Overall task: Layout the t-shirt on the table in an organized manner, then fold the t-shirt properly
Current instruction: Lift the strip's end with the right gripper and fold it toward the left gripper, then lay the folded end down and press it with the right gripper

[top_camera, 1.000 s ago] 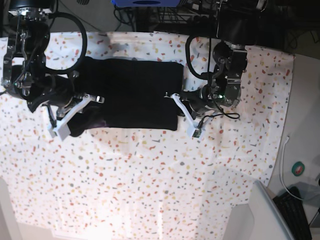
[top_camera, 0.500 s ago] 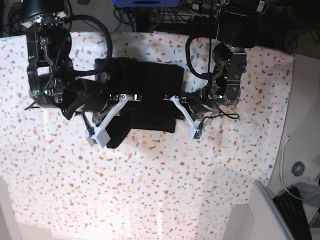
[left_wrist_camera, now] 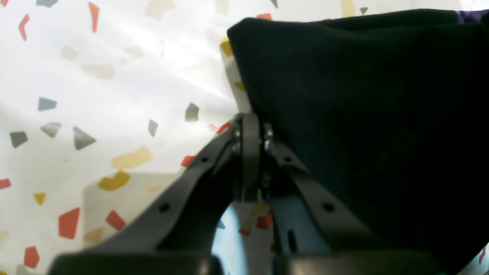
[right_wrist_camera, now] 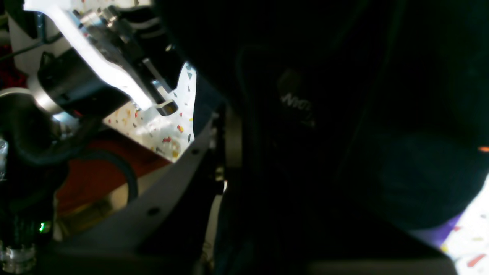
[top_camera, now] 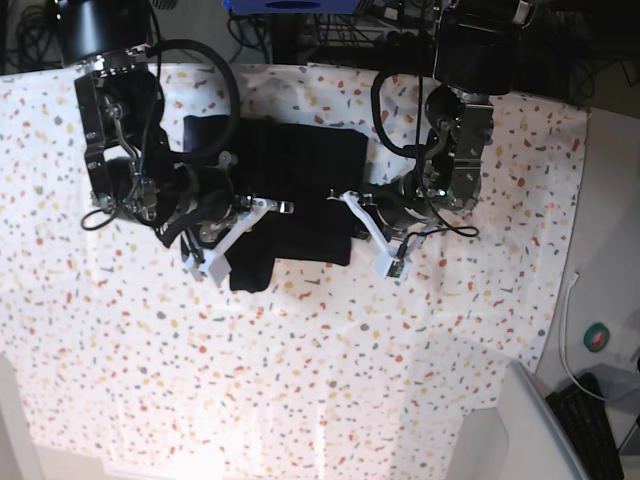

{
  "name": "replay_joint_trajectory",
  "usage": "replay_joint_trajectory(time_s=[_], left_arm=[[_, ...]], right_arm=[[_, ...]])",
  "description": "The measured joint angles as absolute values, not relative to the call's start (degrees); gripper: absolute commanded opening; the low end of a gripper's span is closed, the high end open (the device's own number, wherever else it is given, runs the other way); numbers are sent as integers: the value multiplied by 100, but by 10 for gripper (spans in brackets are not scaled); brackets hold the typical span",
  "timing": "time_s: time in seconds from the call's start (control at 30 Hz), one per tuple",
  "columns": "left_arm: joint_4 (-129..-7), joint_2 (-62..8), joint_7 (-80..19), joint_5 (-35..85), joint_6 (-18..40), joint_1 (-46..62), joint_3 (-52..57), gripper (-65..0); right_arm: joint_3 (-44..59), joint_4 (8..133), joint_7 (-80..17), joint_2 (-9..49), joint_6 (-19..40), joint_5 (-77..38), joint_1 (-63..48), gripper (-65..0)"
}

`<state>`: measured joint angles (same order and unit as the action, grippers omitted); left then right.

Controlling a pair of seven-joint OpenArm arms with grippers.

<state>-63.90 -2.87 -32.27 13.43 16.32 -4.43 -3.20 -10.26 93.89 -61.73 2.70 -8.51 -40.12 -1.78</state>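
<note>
The black t-shirt (top_camera: 300, 165) lies folded into a block at the back middle of the flecked white table (top_camera: 300, 350). My right gripper (top_camera: 275, 207) is shut on a bunch of its fabric (right_wrist_camera: 324, 114), which hangs dark below the fingers (right_wrist_camera: 229, 133) at the shirt's front left. A strip of purple print (right_wrist_camera: 439, 233) shows under that fabric. My left gripper (top_camera: 342, 193) is shut, its tips (left_wrist_camera: 250, 122) touching the shirt's right edge (left_wrist_camera: 363, 95). I cannot tell whether fabric is pinched there. In the right wrist view the left gripper (right_wrist_camera: 164, 107) sits just beyond the shirt.
The table's right edge (top_camera: 565, 300) runs close to the left arm. A grey bin (top_camera: 530, 430), a white cable (top_camera: 570, 340), a small round green object (top_camera: 598, 337) and a keyboard (top_camera: 590, 420) lie off the table at the lower right. Cables and equipment stand behind the table.
My right arm has swung to the right, carrying the shirt's left part over toward the shirt's middle. The left arm has stayed where it was, still shut.
</note>
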Motion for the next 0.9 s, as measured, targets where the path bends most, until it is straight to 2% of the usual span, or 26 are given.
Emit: replay_joint_trajectory(time_s=[0.23,0.37,0.5,0.9], left_arm=[[-6390,-287,-3229,1354,1634,-440,-320,-650],[-6591,-283,-3253,1323,1621,-305,-322,-650],[-6875,-290,-3343,1286,1605,-82,-294,-650],[-7008,-523,-3192,1391,1649,161,-283,-650]], right_arm=[[-1839,8696,-5695,169,-858,-4066,108,-650],[-1815,8438,-5535,202,-860,-4047,93,-650],[-1813,8440,-5454,196,-1402,-4086,123,-650],[-1813,8359,-5179,75,-1459,-4091,220,-650]])
